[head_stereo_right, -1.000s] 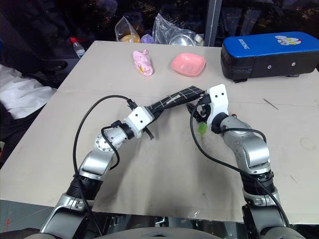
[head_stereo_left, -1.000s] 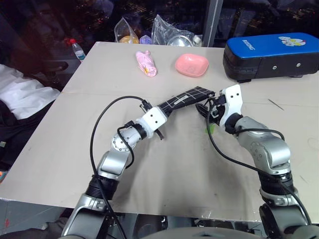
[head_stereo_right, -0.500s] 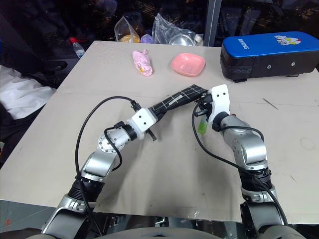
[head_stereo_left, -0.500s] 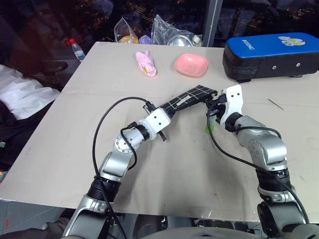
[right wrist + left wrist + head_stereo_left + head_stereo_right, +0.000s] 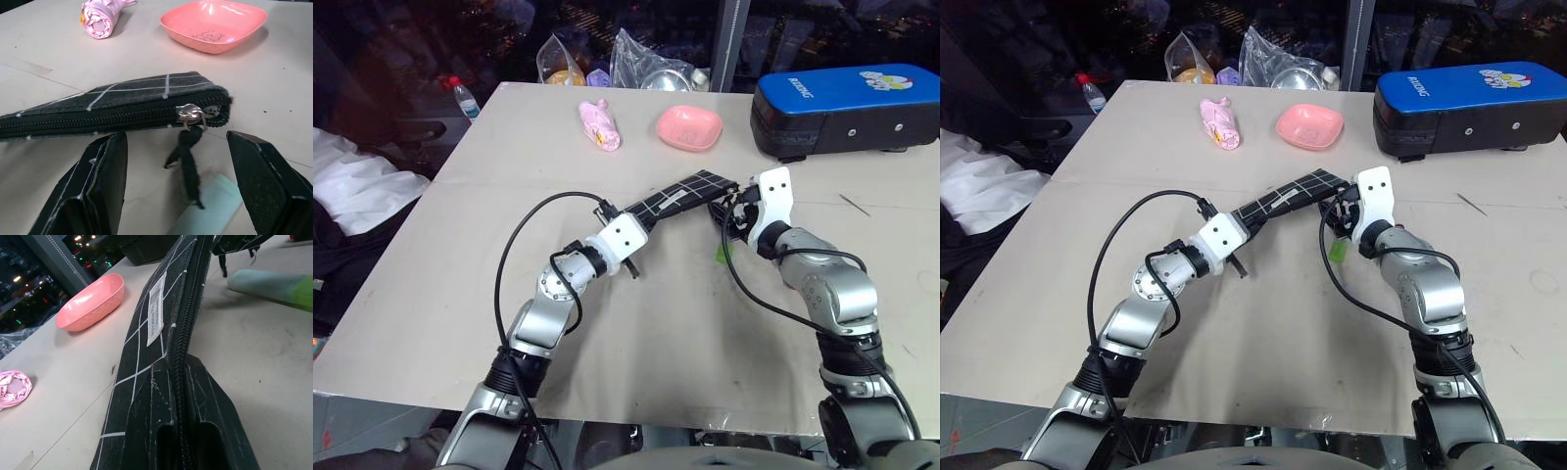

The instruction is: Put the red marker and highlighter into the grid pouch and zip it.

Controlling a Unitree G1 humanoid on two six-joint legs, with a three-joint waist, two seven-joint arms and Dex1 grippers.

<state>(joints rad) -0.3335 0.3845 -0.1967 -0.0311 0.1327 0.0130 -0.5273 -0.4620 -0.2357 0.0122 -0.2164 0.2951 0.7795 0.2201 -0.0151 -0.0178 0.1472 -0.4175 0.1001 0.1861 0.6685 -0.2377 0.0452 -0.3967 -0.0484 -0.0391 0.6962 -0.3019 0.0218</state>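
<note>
Your left gripper (image 5: 631, 217) is clenched on one end of the grid pouch (image 5: 683, 196), holding it up off the table (image 5: 460, 245) with the zipper edge facing your right gripper (image 5: 181, 193). Right jaws are released, spread wide, nothing between the pads.

The zipper pull (image 5: 191, 115) sits at the pouch's far end, just ahead of the open right jaws and roughly centred between them, its black cord tab (image 5: 188, 159) dangling down into the gap. The zip looks run along the whole visible edge.

The highlighter (image 5: 271, 286) is not inside: its pale barrel and green end lie on the table beneath the pouch's far end, just below and ahead of the right jaws. I can't pick out the red marker from here, so I can't say if it's in the pouch.

Risks:
- Pouch looks zipped with the highlighter out; you'd likely have to reopen it.
- Closing on the cord alone could let it slip through the pads; aim for the metal pull.
- Pulling the zip against a one-end grip may twist or tug the pouch out of the left jaws.
- Dipping the right fingers (image 5: 100, 183) could knock the highlighter and roll it away.
</note>
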